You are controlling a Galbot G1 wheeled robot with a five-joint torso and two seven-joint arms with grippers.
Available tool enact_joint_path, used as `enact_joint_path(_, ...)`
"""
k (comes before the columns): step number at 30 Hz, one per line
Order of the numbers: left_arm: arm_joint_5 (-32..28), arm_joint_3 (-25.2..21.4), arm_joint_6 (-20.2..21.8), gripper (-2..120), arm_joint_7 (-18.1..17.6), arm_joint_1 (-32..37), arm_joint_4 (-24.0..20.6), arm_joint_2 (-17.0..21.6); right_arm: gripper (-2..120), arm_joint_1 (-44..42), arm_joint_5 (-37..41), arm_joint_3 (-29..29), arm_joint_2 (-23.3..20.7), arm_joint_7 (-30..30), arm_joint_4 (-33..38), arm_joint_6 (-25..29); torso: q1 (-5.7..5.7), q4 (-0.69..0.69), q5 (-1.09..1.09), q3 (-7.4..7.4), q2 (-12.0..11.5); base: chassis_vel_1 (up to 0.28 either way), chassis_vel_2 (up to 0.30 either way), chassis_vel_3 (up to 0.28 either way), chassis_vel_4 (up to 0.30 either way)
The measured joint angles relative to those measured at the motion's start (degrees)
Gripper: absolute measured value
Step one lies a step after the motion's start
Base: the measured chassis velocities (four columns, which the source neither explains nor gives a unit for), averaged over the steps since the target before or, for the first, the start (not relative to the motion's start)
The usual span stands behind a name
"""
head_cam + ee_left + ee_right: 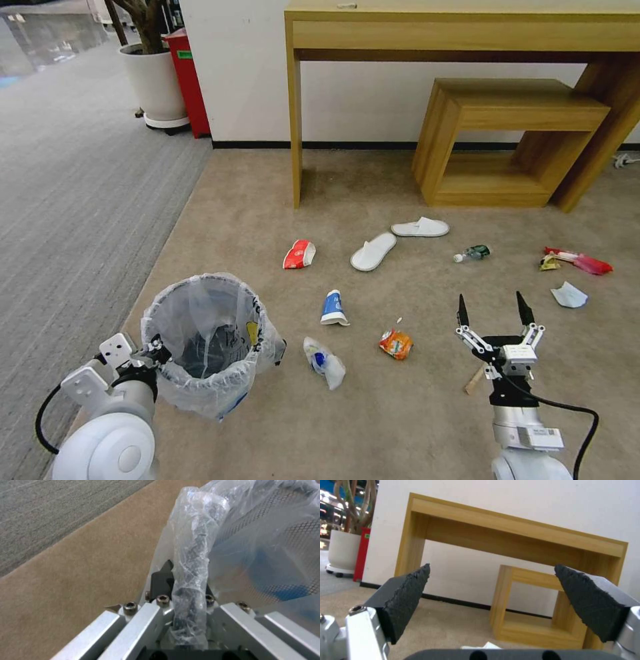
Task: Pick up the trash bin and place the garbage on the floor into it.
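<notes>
The black trash bin (207,340) with its clear bag is held up off the beige floor (413,427) at front left. My left gripper (157,350) is shut on its near rim. In the left wrist view the bag-wrapped rim (191,562) runs between the fingers of the left gripper (186,580). My right gripper (493,310) hangs open at front right, above a wooden stick (474,380). Garbage lies scattered: a red-white cup (299,254), a blue-white cup (333,308), an orange snack bag (396,344), a crumpled plastic bag (324,362), two white slippers (373,251), a green bottle (472,253), red wrappers (577,261) and white paper (569,295).
A wooden desk (467,33) and a low wooden stool (513,113) stand against the white wall behind the litter. A potted plant (155,83) and a red box (187,80) sit at back left. Grey striped carpet (80,200) borders the left side.
</notes>
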Motion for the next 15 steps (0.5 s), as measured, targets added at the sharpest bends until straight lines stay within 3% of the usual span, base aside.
enact_joint_path(7, 0.1, 0.0, 0.0, 0, 0.0, 0.0, 0.1, -0.1, 97, 0.0, 0.7, -0.1, -0.4, -0.4, 0.0, 0.1, 0.00, 0.00, 0.00, 0.00, 0.0, -0.088, 0.100, 0.088, -0.105)
enact_joint_path(15, 0.9, 0.4, 0.0, 0, 0.3, 0.2, 0.6, -0.2, 100, -2.0, 10.8, -1.9, -5.1, -7.8, 0.2, -1.2, 0.00, 0.00, 0.00, -0.01, 0.0, -0.010, 0.005, 0.004, -0.006)
